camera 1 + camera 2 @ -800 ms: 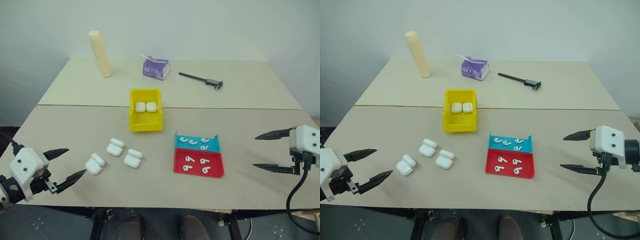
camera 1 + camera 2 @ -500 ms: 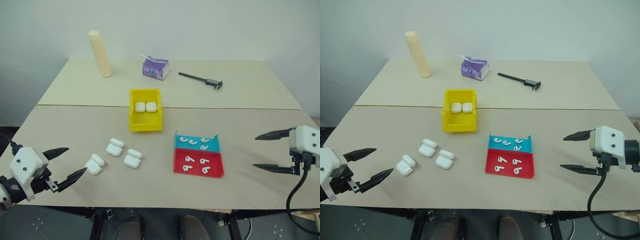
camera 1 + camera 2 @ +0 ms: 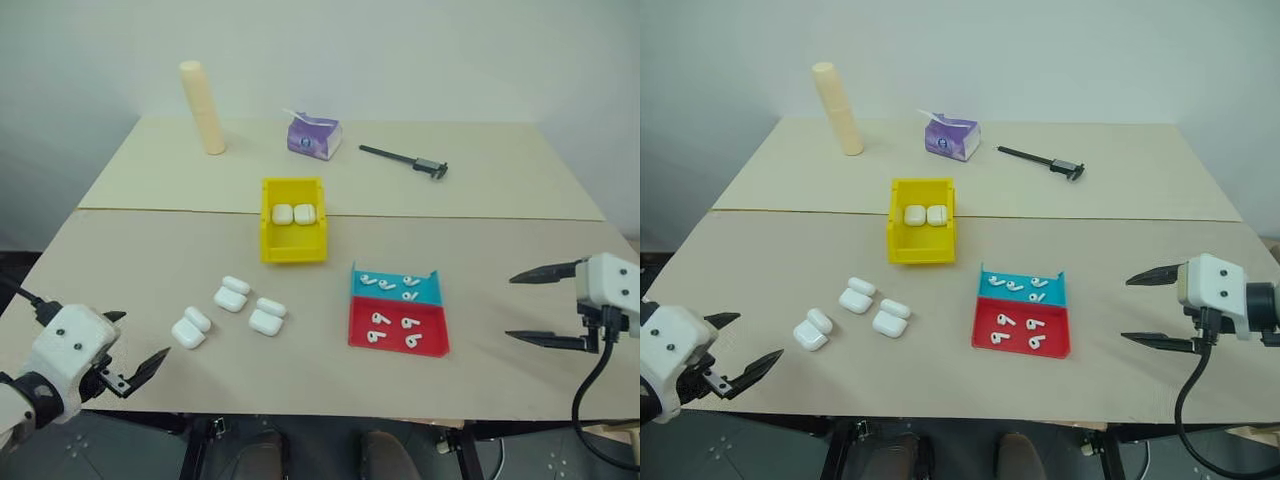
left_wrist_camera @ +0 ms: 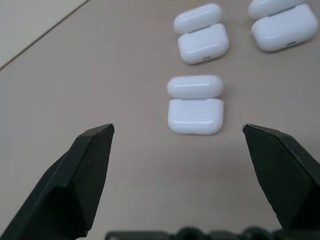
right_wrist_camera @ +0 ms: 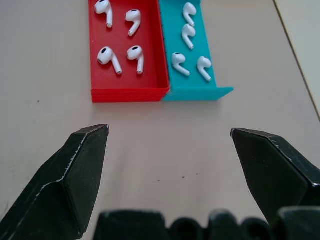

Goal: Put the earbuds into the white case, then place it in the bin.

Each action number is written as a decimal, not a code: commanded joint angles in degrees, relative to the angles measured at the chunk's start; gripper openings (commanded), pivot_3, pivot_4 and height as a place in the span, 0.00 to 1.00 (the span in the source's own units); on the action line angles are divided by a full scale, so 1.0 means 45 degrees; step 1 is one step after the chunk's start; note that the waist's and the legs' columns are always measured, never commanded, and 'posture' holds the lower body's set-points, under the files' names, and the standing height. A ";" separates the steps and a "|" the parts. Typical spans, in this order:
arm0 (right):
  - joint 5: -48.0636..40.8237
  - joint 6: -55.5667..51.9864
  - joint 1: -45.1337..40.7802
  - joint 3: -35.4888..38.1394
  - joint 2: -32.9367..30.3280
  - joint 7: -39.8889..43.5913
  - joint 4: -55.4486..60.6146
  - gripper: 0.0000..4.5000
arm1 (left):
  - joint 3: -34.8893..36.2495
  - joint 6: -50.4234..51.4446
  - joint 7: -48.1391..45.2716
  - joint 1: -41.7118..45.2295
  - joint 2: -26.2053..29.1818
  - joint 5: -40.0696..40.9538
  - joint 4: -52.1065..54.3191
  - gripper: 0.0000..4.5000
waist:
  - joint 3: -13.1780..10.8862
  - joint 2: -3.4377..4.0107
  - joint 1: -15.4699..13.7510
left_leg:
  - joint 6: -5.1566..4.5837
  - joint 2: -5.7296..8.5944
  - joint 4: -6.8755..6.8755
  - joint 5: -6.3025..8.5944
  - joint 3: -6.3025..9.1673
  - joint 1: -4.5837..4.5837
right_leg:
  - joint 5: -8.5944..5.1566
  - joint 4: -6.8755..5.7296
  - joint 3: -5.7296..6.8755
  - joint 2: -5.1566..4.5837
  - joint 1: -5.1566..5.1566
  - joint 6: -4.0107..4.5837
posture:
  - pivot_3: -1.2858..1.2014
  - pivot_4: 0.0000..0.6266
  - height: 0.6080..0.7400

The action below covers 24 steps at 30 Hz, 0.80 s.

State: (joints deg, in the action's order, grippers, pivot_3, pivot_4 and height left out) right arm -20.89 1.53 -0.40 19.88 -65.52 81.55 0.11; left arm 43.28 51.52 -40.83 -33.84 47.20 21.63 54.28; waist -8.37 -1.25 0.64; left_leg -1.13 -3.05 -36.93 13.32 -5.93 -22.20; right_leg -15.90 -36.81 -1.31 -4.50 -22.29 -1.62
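White case [image 4: 194, 105] nearest the bin [image 3: 293, 220] lies lid open, lid toward it — both end effectors [image 3: 133, 346] [image 3: 535, 307] wide, empty

Three open white cases [image 3: 231, 293] lie on the table [image 3: 150, 250], with two more closed in one yellow bin [image 3: 292, 245] at 1 o'clock from them. Four earbuds [image 5: 120, 55] in one red tray [image 3: 397, 345]; four in one teal tray [image 3: 395, 290]. One cream cylinder [image 3: 202, 107], one purple packet [image 3: 314, 137], one caliper [image 3: 404, 160]
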 commanded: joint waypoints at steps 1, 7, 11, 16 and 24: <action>0.0057 0.0019 0.0355 0.0546 -0.0093 -0.0179 0.0448 1.00 | 0.0303 0.3733 0.0465 0.0618 0.1700 0.0018 0.1121 1.00 | 0.0003 0.0006 -0.0017 | 0.0001 0.0001 -0.0005 -0.0001 0.0003 0.0003 | -0.0001 -0.0004 0.0004 0.0002 0.0001 0.0000 | 0.52 0.24 1.00; 0.0081 -0.0226 0.0021 -0.0053 0.0095 -0.0521 0.0422 1.00 | -0.2823 0.8944 0.0449 0.6235 0.4940 0.1878 -0.0357 1.00 | -0.0002 -0.0005 -0.0051 | 0.0023 0.0010 -0.0022 -0.0017 0.0045 0.0048 | -0.0007 -0.0048 0.0009 0.0014 0.0028 0.0005 | 0.52 0.24 1.00; 0.0185 -0.0287 -0.0397 -0.0440 0.0107 -0.0691 0.0167 1.00 | -0.5787 0.9107 0.0460 0.9287 0.6975 0.2868 -0.3032 1.00 | -0.0021 -0.0033 0.0093 | 0.0025 0.0010 -0.0015 -0.0017 0.0048 0.0035 | -0.0009 -0.0056 -0.0007 0.0020 0.0006 0.0010 | 0.52 0.24 1.00; 0.0213 -0.0430 -0.0062 -0.0304 0.0158 -0.0887 0.0241 1.00 | -0.9087 0.9107 0.0508 1.2196 0.7544 0.3471 -0.4694 1.00 | -0.0022 -0.0034 0.0020 | 0.0038 0.0021 0.0005 -0.0002 0.0047 -0.0006 | -0.0021 -0.0051 -0.0007 0.0020 -0.0028 0.0009 | 0.52 0.24 1.00; 0.0237 -0.0585 0.0604 -0.0031 0.0236 -0.1233 0.0617 1.00 | -1.2745 0.8885 0.0312 1.4680 0.6889 0.3283 -0.6257 1.00 | -0.0040 -0.0065 -0.0038 | 0.0043 0.0029 -0.0017 0.0002 0.0048 -0.0036 | -0.0022 -0.0057 0.0000 0.0019 -0.0044 0.0004 | 0.52 0.24 1.00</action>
State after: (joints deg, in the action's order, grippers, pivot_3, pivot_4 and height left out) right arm -19.28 -0.70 2.47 17.32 -64.24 76.48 1.41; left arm -12.25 92.14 -39.34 30.60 78.08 38.02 26.55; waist -8.55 -1.54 0.47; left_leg -0.93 -2.93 -37.03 13.32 -5.71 -22.35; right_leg -16.00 -37.08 -1.30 -4.41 -22.46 -1.60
